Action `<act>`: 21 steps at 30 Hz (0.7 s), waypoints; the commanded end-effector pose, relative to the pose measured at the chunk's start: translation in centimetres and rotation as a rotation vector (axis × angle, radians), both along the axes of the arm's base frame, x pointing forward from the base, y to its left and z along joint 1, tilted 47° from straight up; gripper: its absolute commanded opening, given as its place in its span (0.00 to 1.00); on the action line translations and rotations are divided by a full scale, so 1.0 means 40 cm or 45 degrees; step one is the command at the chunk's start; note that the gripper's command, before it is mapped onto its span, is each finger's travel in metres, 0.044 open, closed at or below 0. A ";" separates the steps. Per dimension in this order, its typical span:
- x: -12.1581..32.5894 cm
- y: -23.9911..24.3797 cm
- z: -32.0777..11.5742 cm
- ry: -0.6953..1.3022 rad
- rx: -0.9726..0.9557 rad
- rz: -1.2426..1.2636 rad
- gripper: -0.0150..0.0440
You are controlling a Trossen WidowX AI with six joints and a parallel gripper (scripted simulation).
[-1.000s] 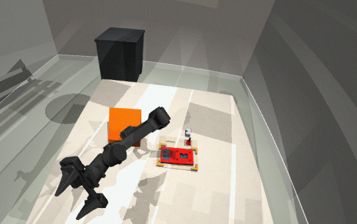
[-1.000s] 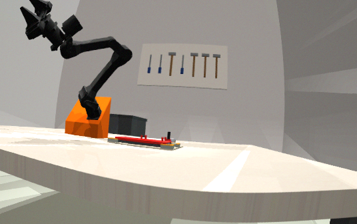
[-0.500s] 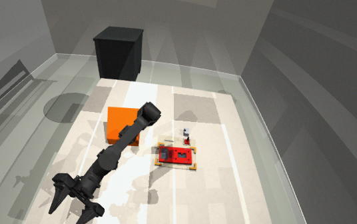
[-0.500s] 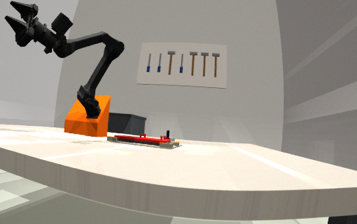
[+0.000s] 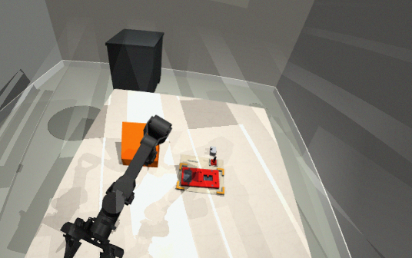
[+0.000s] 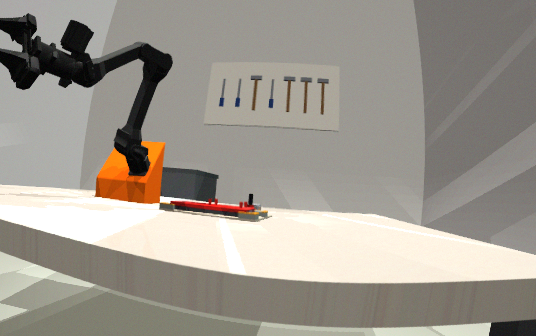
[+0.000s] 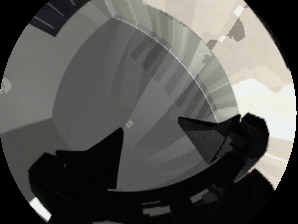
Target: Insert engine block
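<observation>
The red car body [image 5: 195, 184] [image 6: 195, 205] lies flat between orange-yellow corner brackets on a pale board [image 5: 188, 157]. Its opening [image 5: 207, 177] shows as a small dark and grey area right of its middle; whether a block sits in it, and the rib, are too small to tell. A small grey piece [image 5: 213, 150], possibly the engine block, stands behind the board's right end. My gripper [image 5: 90, 253] [image 6: 3, 38] [image 7: 150, 124] is open and empty, raised high and far to the left of the car body, touching nothing.
A small red piece with a black upright [image 5: 214, 161] [image 6: 251, 199] stands between the grey piece and the car body. The orange block [image 5: 132, 140] [image 6: 155, 172] is my arm's base. A dark cabinet [image 5: 132, 63] stands behind the table, and a tool board [image 6: 215, 117] hangs on the wall.
</observation>
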State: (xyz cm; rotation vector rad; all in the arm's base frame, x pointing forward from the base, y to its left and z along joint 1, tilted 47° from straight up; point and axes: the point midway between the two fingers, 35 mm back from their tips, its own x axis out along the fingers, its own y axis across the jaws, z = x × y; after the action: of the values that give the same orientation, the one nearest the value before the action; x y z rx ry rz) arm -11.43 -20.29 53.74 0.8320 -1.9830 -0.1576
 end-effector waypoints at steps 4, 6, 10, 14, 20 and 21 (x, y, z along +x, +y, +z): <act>0.017 -0.086 -0.027 -0.014 0.124 0.044 1.00; 0.026 -0.109 -0.036 -0.014 0.158 0.059 1.00; 0.046 -0.154 -0.053 -0.009 0.229 0.089 1.00; 0.072 -0.198 -0.072 0.001 0.300 0.121 1.00; 0.119 -0.261 -0.103 0.029 0.409 0.169 1.00; 0.128 -0.271 -0.108 0.035 0.427 0.178 1.00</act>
State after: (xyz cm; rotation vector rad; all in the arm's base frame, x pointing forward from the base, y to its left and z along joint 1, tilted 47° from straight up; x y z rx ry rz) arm -7.25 -29.75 50.14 1.1316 -1.9135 -0.3809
